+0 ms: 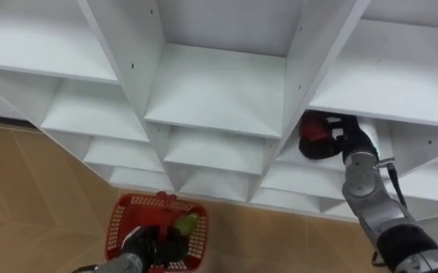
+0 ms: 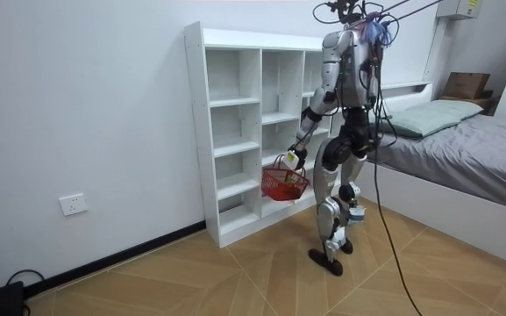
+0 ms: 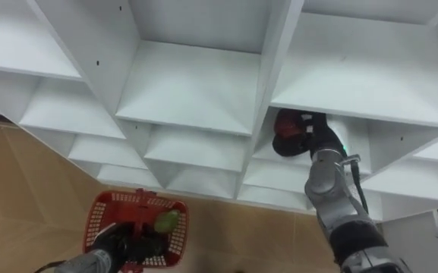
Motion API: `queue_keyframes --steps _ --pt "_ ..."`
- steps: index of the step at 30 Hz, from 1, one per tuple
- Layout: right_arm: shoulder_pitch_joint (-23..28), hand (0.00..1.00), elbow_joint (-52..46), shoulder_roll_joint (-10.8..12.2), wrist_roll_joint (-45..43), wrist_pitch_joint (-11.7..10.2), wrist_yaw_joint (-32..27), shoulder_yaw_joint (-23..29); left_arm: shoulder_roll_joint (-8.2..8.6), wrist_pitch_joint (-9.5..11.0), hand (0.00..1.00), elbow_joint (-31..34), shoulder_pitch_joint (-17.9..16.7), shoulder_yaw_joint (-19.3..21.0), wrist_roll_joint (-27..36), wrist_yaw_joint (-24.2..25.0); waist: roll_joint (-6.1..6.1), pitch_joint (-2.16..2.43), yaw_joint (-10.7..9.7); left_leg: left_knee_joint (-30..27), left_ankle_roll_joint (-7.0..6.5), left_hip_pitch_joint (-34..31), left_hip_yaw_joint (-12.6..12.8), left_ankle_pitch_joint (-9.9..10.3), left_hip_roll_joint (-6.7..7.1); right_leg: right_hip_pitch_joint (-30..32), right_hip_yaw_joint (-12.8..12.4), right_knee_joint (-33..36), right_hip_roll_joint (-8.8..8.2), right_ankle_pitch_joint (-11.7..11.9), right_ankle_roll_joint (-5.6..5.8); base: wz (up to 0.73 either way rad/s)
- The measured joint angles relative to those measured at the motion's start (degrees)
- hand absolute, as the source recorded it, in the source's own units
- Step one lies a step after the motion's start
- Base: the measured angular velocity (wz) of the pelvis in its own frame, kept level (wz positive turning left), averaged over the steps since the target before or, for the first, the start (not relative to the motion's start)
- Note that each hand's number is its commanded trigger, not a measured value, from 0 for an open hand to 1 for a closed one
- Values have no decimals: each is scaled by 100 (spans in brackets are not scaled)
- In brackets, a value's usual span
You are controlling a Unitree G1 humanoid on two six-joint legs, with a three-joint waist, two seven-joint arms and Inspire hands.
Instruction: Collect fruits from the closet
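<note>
- Right hand (image 1: 348, 148) reached into a right-column compartment of the white shelf unit (image 1: 219, 91), its fingers curled round a red fruit (image 1: 313, 138), seemingly in a grip.
- The red fruit sat at the fingertips, on the hand's left side and touching it. It looked roundish, with no long axis to mind.
- Left hand (image 1: 139, 246) hung low, well below and left of the right hand, closed on the handle of a red basket (image 1: 117, 220).
- Inside that basket, just right of the left hand, lay one green fruit (image 1: 187, 224).
- The coming move probably turned on this: the basket lay down and to the left of the gripping hand, well apart from it, so the red fruit had to come out of the compartment and down.
</note>
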State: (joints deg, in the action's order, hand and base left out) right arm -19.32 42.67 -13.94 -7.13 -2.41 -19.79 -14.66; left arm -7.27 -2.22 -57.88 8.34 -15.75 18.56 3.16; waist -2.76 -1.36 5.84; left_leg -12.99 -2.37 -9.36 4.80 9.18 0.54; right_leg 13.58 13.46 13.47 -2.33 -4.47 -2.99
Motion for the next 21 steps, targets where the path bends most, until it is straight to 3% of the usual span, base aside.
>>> queue_keyframes --steps 2,3,6,11,15,19,21 --pt "319 100 -115 75 10 3 40 -45 22 2 100 114 -129 -1 11 -96 3 138 -79 162 -1 326 27 1 2 -254 -23 -18 9 -54 21 -5" --pt "448 100 -129 95 47 12 79 -66 22 1 100 135 -178 -16 27 -136 3 170 -80 252 -3 519 81 3 -3 -378 -105 -18 32 -83 35 -18" --pt "727 100 -437 169 -20 165 154 -109 6 -1 100 190 -300 -19 102 -142 22 209 -96 380 -5 769 193 6 -20 -543 -182 -79 67 -105 40 -24" --pt "1142 100 -907 244 -279 258 254 -158 102 -18 100 329 -431 -17 92 -132 44 196 -215 442 -8 1043 246 14 -35 -781 -196 -81 88 -102 36 -3" --pt "1336 100 -1215 287 -499 255 472 -154 113 -18 100 378 -431 2 93 -12 87 145 -263 505 -9 1199 274 27 -45 -921 -225 -106 109 -112 45 -2" --pt "1573 100 -1589 300 -556 256 650 -151 105 -20 100 389 -443 34 95 118 92 136 -282 528 -4 1248 282 39 -63 -992 -223 -185 135 -109 44 0" --pt "1623 100 -1684 305 -556 256 704 -151 111 -21 100 390 -444 34 96 154 106 110 -302 536 0 1295 287 48 -69 -1037 -225 -190 141 -112 46 0"
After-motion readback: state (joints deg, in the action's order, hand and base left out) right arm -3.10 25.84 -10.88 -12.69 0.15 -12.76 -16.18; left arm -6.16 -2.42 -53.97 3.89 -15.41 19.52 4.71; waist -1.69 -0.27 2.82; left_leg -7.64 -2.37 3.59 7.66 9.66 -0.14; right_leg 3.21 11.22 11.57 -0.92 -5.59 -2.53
